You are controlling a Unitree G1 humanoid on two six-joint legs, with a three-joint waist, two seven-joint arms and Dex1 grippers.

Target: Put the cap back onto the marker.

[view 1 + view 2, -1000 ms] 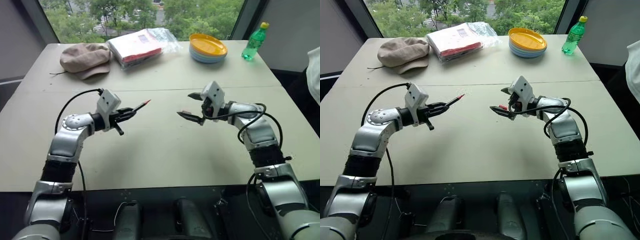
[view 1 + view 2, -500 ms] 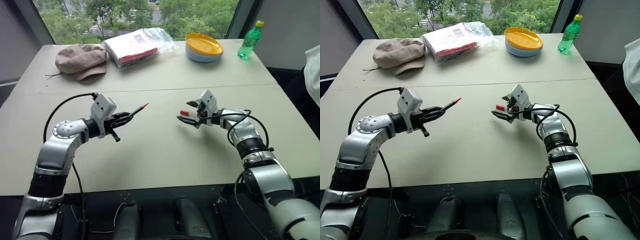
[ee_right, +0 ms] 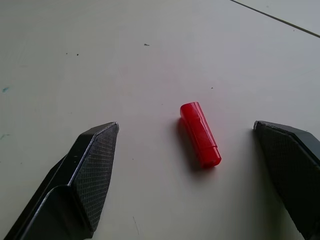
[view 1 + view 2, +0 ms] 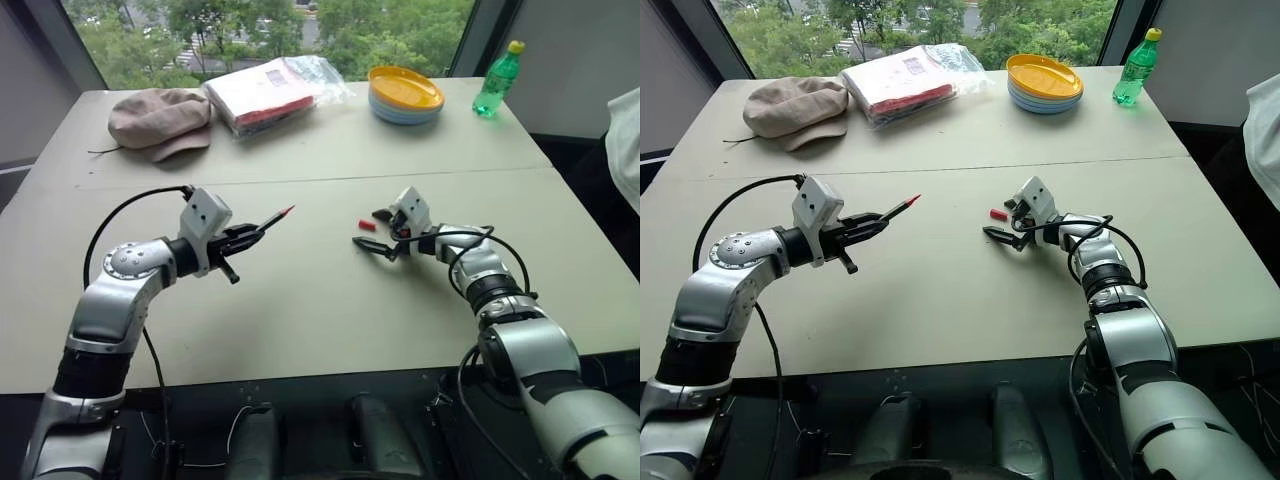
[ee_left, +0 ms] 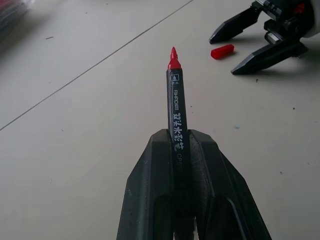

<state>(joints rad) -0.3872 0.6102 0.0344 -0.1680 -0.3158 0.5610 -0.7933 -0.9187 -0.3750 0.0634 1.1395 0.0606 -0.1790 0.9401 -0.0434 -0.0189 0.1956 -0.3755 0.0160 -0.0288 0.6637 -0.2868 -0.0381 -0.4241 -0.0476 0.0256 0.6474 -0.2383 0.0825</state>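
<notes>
With the slim black-barrelled, red-tipped marker point(image 5: 176, 107) clamped in our left jaws point(image 4: 243, 236), our right jaws point(image 3: 200, 165) gape around the tiny red plastic cap point(image 3: 200, 133) lying on the pale counter point(image 4: 300, 300), which could roll or squirt away if we close off-centre.

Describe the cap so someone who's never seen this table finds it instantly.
On the pale table, look at the near half, just ahead of the right pincer, whose open fingers flank it. The cap lies flat on the bare surface there: a tiny red plastic cylinder, much shorter than the red-tipped marker in the left pincer.
</notes>
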